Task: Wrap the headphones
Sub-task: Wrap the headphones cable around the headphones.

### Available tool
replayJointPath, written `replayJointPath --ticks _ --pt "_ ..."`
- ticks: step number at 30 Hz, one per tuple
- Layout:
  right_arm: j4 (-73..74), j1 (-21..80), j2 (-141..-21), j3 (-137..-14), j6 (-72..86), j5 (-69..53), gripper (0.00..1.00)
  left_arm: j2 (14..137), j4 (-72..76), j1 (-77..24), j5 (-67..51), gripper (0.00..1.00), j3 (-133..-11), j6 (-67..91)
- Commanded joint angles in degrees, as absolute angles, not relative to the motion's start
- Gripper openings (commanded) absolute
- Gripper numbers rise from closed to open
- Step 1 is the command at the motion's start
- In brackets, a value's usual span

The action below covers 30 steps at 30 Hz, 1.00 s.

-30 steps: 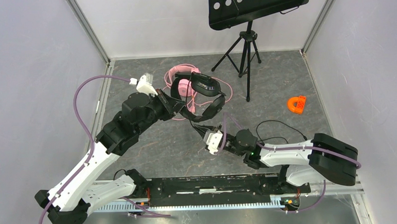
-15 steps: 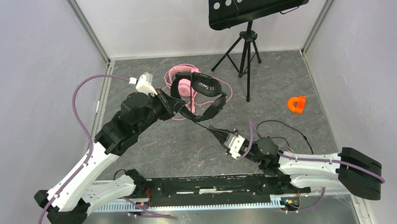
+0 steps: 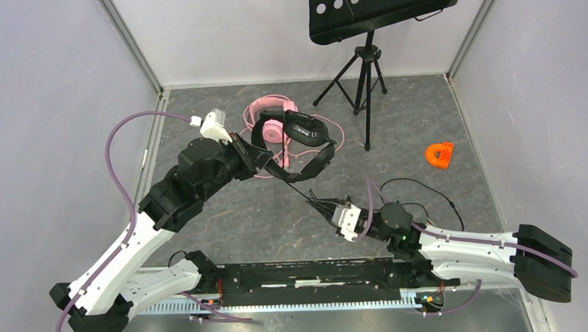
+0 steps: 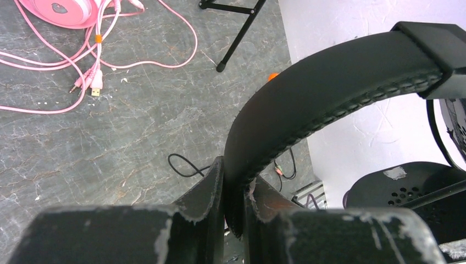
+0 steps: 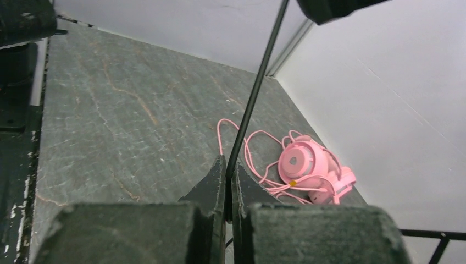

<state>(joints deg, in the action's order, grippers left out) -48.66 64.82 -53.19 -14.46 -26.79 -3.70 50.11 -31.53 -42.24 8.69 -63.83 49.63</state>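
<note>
Top external shows your left gripper (image 3: 267, 161) clamping the black headset (image 3: 304, 129) aloft so your right gripper (image 3: 316, 205), pinching its thin cable (image 3: 298, 189) taut, can wind it.

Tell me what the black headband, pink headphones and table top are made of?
The black headband looks like matte leather or fake leather: stitching runs along its edge. The pink headphones look like smooth, slightly shiny plastic. The table top looks like veined grey stone, or a print of it.
</note>
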Motion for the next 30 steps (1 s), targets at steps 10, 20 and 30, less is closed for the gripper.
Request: replayJointPath --ticks 10,20,30 --pt "-38.8 64.7 -51.6 -16.7 -27.0 -10.3 0.00 51.0 -15.7 -41.8 15.8 0.02 -64.8 49.4" --pt "-34.6 64.8 -54.0 -20.6 -25.8 -16.0 0.00 53.1 -14.3 -41.8 18.7 0.02 -65.4 46.0" --pt "-37.2 64.7 -48.8 -15.6 -29.8 -0.4 0.00 50.6 -23.2 -41.8 13.5 0.02 -67.1 44.0"
